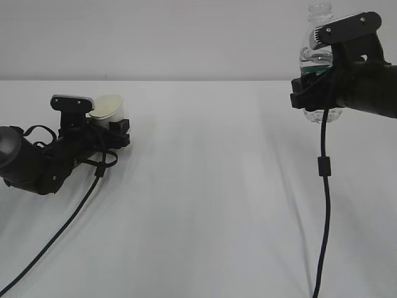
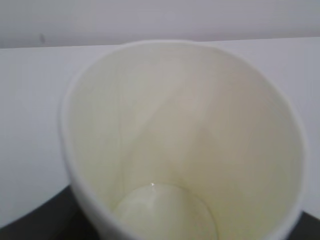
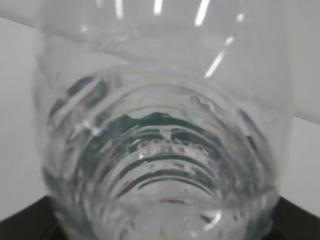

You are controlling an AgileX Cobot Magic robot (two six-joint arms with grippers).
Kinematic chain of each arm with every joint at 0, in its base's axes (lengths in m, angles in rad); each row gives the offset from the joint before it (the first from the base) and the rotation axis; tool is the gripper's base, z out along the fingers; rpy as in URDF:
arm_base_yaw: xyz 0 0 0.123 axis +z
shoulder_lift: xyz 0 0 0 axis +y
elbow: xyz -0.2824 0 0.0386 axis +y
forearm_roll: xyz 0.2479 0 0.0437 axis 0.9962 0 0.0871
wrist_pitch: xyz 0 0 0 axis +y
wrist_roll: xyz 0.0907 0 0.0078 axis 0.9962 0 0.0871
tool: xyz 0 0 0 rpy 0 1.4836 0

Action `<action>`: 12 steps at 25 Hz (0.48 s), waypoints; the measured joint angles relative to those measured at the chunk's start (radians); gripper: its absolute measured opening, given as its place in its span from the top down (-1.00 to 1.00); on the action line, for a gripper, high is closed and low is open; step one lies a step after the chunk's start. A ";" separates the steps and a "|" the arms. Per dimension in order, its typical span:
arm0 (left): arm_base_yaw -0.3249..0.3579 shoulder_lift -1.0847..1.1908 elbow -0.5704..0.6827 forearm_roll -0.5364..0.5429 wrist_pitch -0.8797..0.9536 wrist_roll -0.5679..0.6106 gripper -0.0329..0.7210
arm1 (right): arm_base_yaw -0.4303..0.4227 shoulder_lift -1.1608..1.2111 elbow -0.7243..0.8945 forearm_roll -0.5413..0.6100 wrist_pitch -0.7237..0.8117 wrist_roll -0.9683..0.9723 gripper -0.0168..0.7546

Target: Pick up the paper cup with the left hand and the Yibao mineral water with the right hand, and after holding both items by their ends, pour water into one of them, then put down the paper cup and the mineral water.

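Observation:
The paper cup (image 1: 107,107) sits low at the far left of the white table, tilted, its cream inside facing the camera. My left gripper (image 1: 115,128) lies close to the table with its black fingers round the cup's lower part. In the left wrist view the paper cup (image 2: 185,140) fills the frame and looks empty, so only dark finger edges (image 2: 25,225) show. The Yibao mineral water (image 1: 319,59) hangs upright above the table at the far right, capless, with my right gripper (image 1: 310,87) shut on its green-labelled middle. Up close the bottle (image 3: 160,150) holds clear water (image 3: 165,200).
The white table (image 1: 198,205) spreads between the two arms. A black cable (image 1: 324,186) hangs from the right gripper down to the front edge. Another cable (image 1: 62,226) trails from the left arm to the front left. A pale wall stands behind.

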 joint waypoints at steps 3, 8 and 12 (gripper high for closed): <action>0.000 0.000 -0.001 0.002 0.002 0.000 -0.29 | 0.000 0.000 0.000 0.000 0.000 0.000 -0.31; 0.002 -0.011 0.000 0.013 0.030 0.000 -0.28 | 0.000 0.000 0.000 0.000 0.000 0.000 -0.31; 0.019 -0.056 0.038 0.044 0.042 0.000 -0.28 | 0.000 0.000 0.000 0.000 0.000 0.000 -0.31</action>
